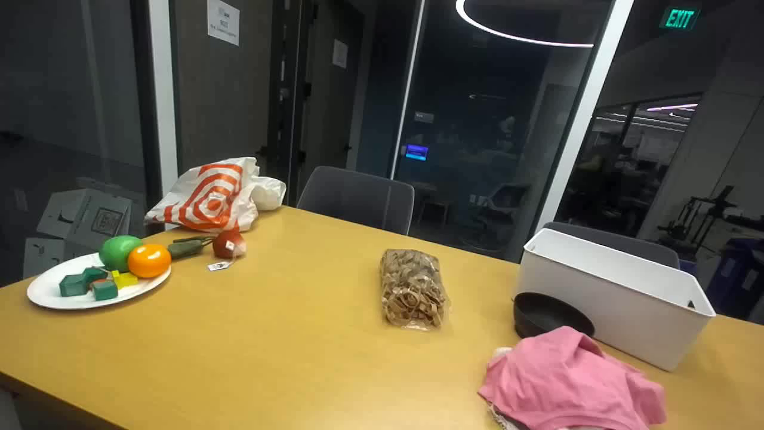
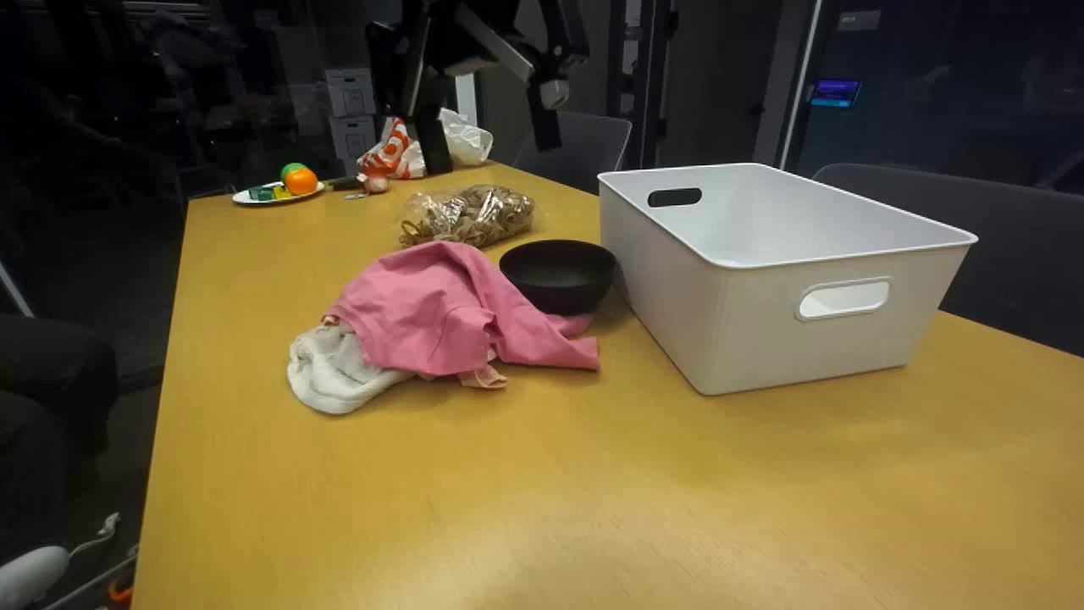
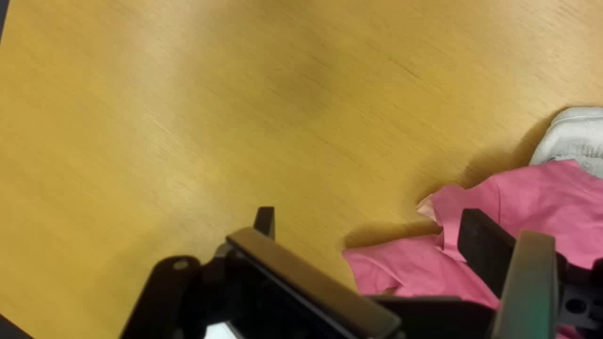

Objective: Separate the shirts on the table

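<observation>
A pink shirt (image 1: pixel 567 382) lies crumpled on the table; it also shows in an exterior view (image 2: pixel 432 309) and in the wrist view (image 3: pixel 532 212). A whitish cloth (image 2: pixel 334 368) sticks out from under it, also at the right of the wrist view (image 3: pixel 570 136). A peach-coloured edge (image 2: pixel 484 378) shows beneath the pink shirt; whether it is a separate shirt I cannot tell. My gripper (image 2: pixel 491 140) is open and empty, held above the table. In the wrist view its fingers (image 3: pixel 370 217) are wide apart, over the pink shirt's edge and bare wood, apart from the cloth.
A white bin (image 2: pixel 804 330) and a black bowl (image 2: pixel 559 275) stand close beside the shirts. A clear bag of brown bands (image 1: pixel 415 289) lies farther along the table. A plate (image 1: pixel 45 292) with toy food and a white-and-red bag (image 1: pixel 209 197) are at the far end.
</observation>
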You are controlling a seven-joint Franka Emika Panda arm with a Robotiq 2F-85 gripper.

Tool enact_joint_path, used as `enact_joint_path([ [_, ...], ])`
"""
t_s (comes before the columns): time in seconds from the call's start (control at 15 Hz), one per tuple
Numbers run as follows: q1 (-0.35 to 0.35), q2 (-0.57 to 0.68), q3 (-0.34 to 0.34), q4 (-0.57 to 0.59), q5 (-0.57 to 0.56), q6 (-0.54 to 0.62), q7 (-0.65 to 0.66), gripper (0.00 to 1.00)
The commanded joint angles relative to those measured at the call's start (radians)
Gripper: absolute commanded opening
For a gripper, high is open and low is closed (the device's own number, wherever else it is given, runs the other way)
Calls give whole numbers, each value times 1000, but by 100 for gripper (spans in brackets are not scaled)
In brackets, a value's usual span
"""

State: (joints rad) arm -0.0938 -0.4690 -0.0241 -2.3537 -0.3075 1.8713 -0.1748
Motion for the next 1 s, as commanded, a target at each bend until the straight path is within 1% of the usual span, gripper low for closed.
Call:
enact_joint_path([
  [0.0, 18, 0, -14, 7, -6, -4, 6, 100],
  [0.47, 18, -7, -14, 15, -6, -5, 6, 100],
  [0.67, 58, 59, 1, 18, 7, 81, -9, 100],
  [0.87, 125, 163, -1, 28, 80, 191, -68, 100],
  [0.93, 135, 203, 5, 36, 92, 211, -73, 100],
])
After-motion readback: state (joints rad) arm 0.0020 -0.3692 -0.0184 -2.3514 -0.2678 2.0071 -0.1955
